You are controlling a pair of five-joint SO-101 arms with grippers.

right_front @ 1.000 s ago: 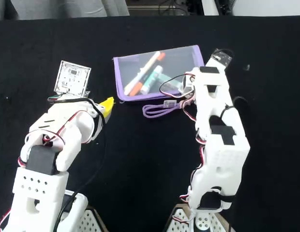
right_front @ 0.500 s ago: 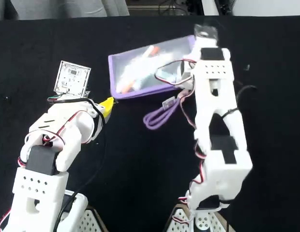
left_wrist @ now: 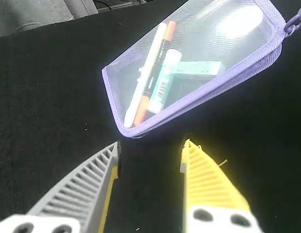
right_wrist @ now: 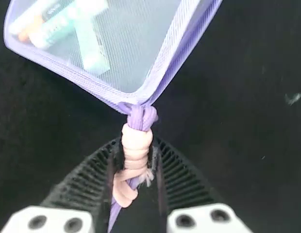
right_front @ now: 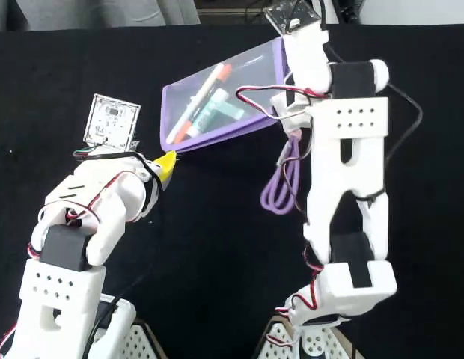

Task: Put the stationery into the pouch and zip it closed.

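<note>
Black cloth covers the table (right_front: 217,254); at its left side the left gripper (left_wrist: 150,145) hangs with fingers spread, holding nothing. Just beyond its tips, toward the far edge, the clear purple-trimmed pouch (right_front: 247,82) slants up to the right with a pen (right_front: 204,97) and a teal tube (left_wrist: 162,80) inside. At the raised corner the right gripper (right_wrist: 136,145) is clamped on the purple cord (right_front: 281,183) knotted to the pouch — the rest dangles in a loop.

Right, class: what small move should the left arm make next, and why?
Probably ease the open left gripper forward and close its fingers on the near corner of the purple mesh pouch. The right gripper grips the purple cord at the far corner, and the white and teal pens are inside; zipping needs an anchor.
</note>
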